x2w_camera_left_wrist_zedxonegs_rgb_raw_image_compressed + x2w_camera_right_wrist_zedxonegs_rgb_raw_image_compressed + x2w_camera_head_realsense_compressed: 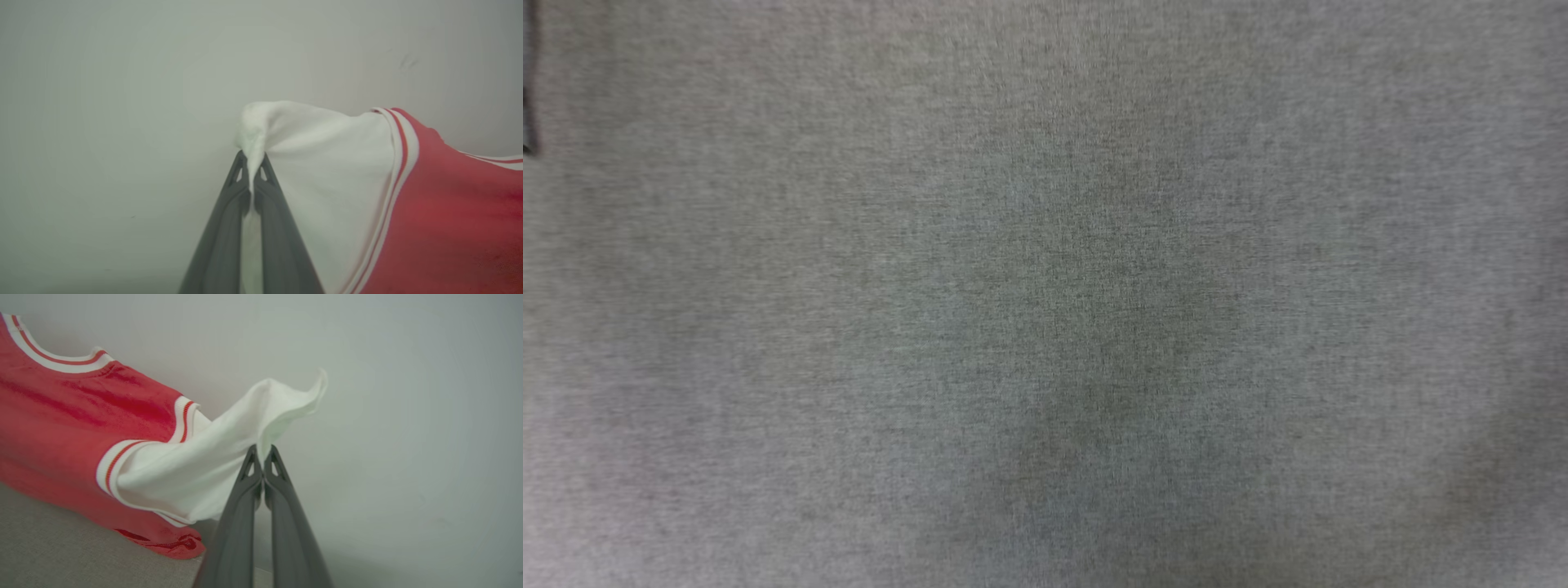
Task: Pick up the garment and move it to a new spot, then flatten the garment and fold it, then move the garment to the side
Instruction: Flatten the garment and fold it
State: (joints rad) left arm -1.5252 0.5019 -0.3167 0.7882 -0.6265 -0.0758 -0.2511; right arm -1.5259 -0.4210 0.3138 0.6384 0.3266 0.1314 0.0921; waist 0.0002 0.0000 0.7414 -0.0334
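Left end effector [253, 155] and right end effector [262, 450] clamp garment [441, 212]; pale wall [122, 81] behind

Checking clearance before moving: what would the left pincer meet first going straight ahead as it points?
The pinched fold of the garment juts just past the left pincer. Behind that stands a plain pale surface, and how far off it is I cannot tell.

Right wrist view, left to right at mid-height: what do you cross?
Red body of the garment → its white red-striped trim → its white panel → right gripper, jaws shut on that panel → bare pale background.
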